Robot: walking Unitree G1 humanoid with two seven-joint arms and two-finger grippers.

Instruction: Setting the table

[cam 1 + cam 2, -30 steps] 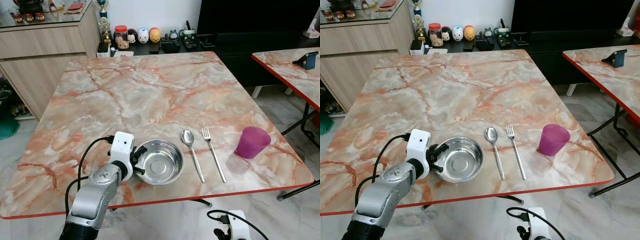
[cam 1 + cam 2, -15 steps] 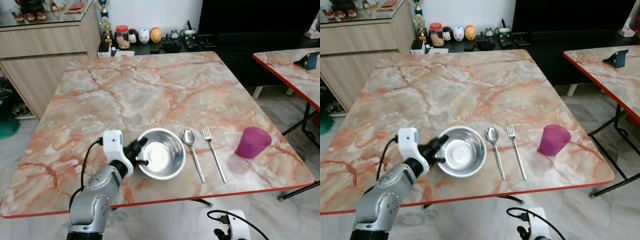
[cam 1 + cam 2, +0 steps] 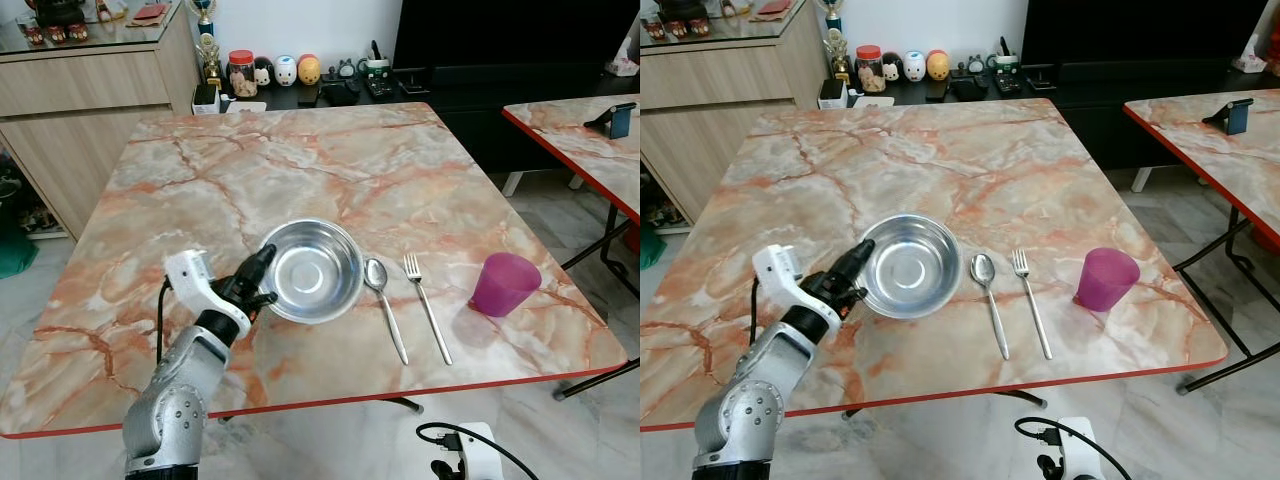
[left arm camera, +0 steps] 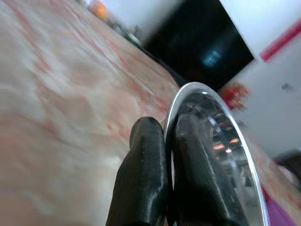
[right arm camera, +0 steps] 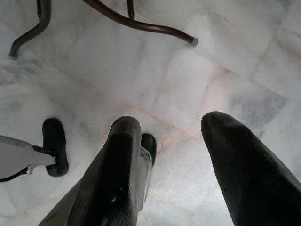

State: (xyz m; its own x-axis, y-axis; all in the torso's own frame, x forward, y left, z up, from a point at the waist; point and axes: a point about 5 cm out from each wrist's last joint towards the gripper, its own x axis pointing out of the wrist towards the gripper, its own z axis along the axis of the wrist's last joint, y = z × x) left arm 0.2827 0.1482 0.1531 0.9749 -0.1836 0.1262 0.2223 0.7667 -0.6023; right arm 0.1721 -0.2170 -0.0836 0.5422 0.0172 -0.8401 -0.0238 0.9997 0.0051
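L gripper (image 3: 258, 281) fingers pinched tight on rim of round shiny steel bowl (image 3: 312, 270), nothing in it, tilted up off veined marble-look table (image 3: 300, 170). Beside it: slim spoon (image 3: 384, 304), fork (image 3: 426, 304), translucent purple cup (image 3: 503, 283). R gripper (image 5: 183, 155) fingers spread wide, holding nothing, over pale floor tiles (image 5: 188, 70).

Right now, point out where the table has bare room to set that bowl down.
Free: the table behind the bowl, and between fork and purple cup. Crowded: the near edge, where left gripper, bowl and spoon sit close.
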